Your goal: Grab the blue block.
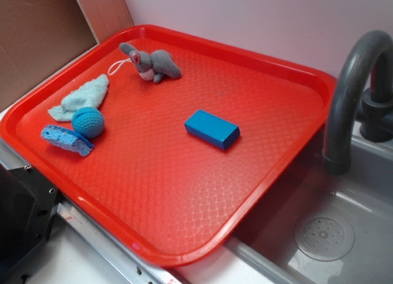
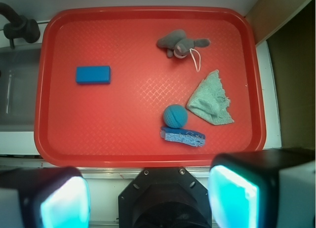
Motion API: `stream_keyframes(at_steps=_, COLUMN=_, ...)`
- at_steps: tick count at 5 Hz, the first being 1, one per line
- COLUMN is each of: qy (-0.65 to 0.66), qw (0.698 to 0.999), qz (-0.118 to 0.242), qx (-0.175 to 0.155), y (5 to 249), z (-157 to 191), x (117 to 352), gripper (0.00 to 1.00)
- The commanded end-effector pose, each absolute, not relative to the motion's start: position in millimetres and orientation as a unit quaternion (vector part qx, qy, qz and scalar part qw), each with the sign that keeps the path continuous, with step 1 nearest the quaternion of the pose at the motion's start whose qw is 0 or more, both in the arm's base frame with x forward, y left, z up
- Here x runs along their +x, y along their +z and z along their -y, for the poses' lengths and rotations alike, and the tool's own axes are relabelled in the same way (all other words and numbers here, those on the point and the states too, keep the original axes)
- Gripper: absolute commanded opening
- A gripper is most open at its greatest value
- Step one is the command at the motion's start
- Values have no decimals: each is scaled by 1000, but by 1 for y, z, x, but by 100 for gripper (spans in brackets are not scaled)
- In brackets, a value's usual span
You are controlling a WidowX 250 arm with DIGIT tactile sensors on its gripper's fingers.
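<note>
The red tray (image 1: 270, 173) carries everything: a grey plush mouse (image 1: 153, 64) at the far edge, a pale green cloth (image 1: 83, 98), a teal crocheted ball (image 1: 88, 122) touching a light-blue sponge (image 1: 66, 139). The blue block (image 1: 212, 128) lies flat and alone in the open middle of the tray, well apart from the rest, a smooth, saturated blue brick with sharp edges. In the wrist view the end effector (image 2: 148, 196) hangs above the tray's near rim, fingers spread wide, holding nothing. Beside the tray sits a grey sink (image 1: 344, 235) with a dark faucet (image 1: 353, 81).
</note>
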State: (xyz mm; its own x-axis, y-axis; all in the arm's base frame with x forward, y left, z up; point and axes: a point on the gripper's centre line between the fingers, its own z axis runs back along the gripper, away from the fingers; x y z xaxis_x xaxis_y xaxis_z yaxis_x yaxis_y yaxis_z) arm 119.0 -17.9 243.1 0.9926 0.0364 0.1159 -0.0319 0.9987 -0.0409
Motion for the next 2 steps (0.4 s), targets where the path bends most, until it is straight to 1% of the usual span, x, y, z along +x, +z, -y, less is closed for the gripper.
stream_keyframes(at_steps=1, qy=17, qw=998, qz=58, qx=-19, y=243, z=18, x=119, gripper=100)
stream_keyframes(at_steps=2, qy=-69, qw=993, qz=91, qx=1, y=242, z=24, x=142, gripper=100)
